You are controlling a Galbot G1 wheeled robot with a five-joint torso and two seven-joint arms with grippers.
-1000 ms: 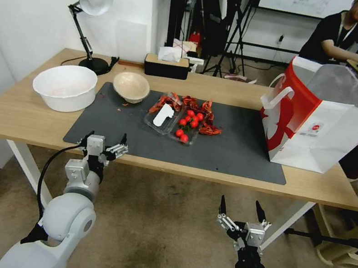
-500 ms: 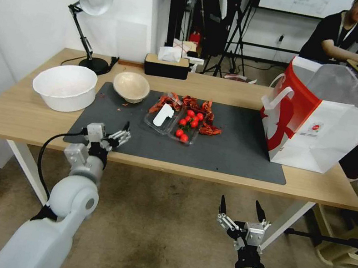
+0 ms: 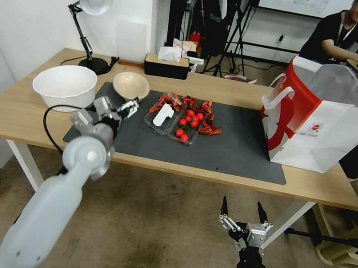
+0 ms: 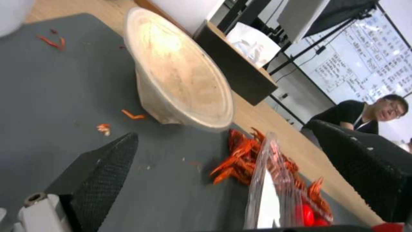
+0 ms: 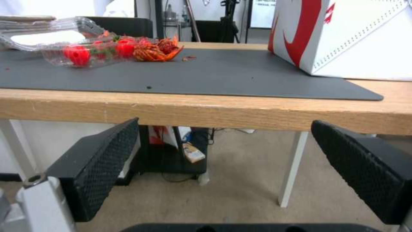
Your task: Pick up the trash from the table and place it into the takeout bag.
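Fingers point(image 3: 134, 106) partly hide beige bowl point(image 3: 130, 85).

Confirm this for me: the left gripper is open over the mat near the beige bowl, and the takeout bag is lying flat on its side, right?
Not quite. The takeout bag stands upright with its mouth open, as the head view shows. The rest holds: the left gripper is open over the mat near the beige bowl.

Light-wood table point(image 3: 20, 117), matt mat point(image 3: 240, 154), seemingly paper takeout bag point(image 3: 326, 137)
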